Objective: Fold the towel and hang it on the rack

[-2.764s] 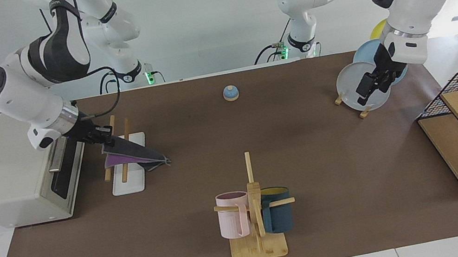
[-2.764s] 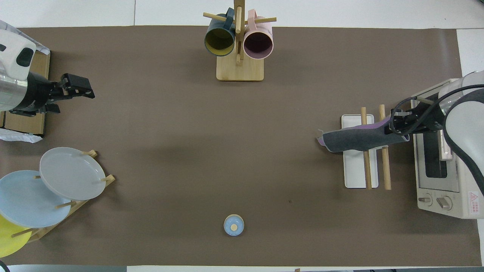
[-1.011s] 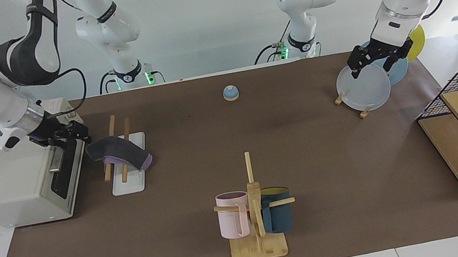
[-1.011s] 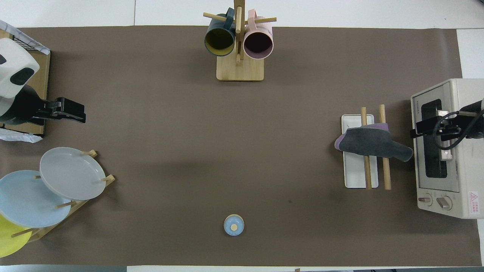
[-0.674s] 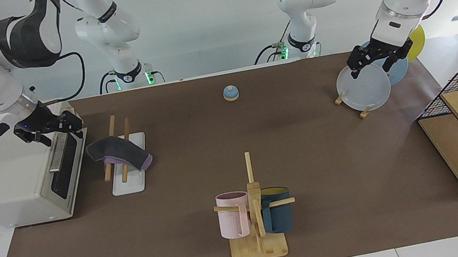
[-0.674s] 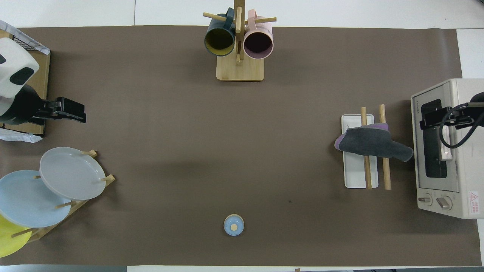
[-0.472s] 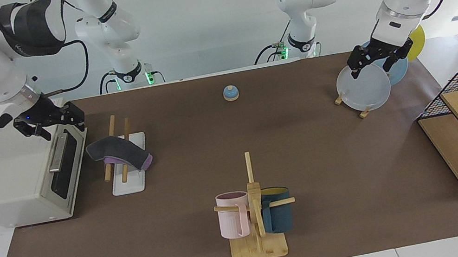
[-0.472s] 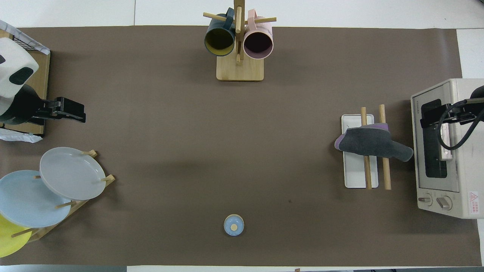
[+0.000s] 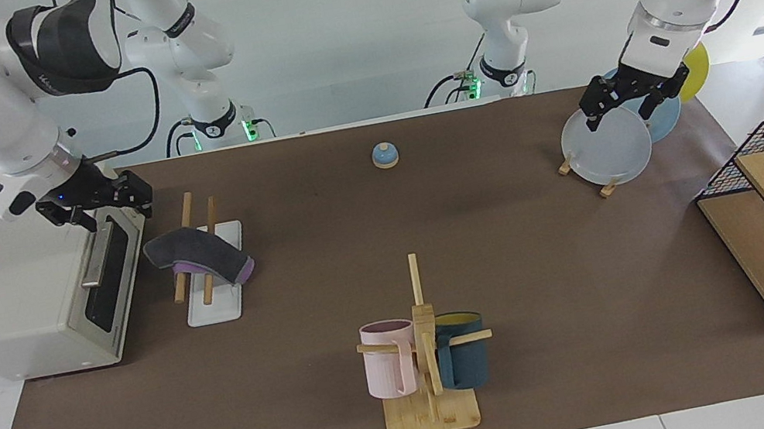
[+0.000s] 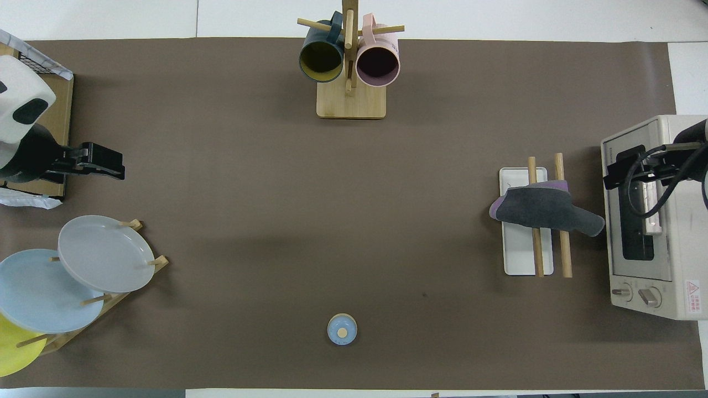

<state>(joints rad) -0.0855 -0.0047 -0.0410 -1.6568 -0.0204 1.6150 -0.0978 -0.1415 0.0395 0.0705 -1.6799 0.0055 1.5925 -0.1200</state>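
Starting at the right arm's end of the table, we see the right gripper [image 9: 112, 201] raised over the door edge of the boxy cream toaster oven [image 9: 28, 300], its fingers spread apart and holding nothing. Just beside it, toward the middle of the table, stands the rack of two slanted light wooden rods on a flat white base [image 9: 212, 295], and the folded towel, dark grey on top with a purple face underneath [image 9: 196, 251], hangs draped across both rods, clear of the gripper. Near the table's middle we find a small round blue bell [image 9: 384, 156] and a wooden mug stand with a pink and a dark blue mug [image 9: 424, 364]. At the other end our left gripper [image 9: 633, 98] hovers empty, jaws parted, beside the pale grey round plate [image 9: 610, 147] in the wooden plate stand.
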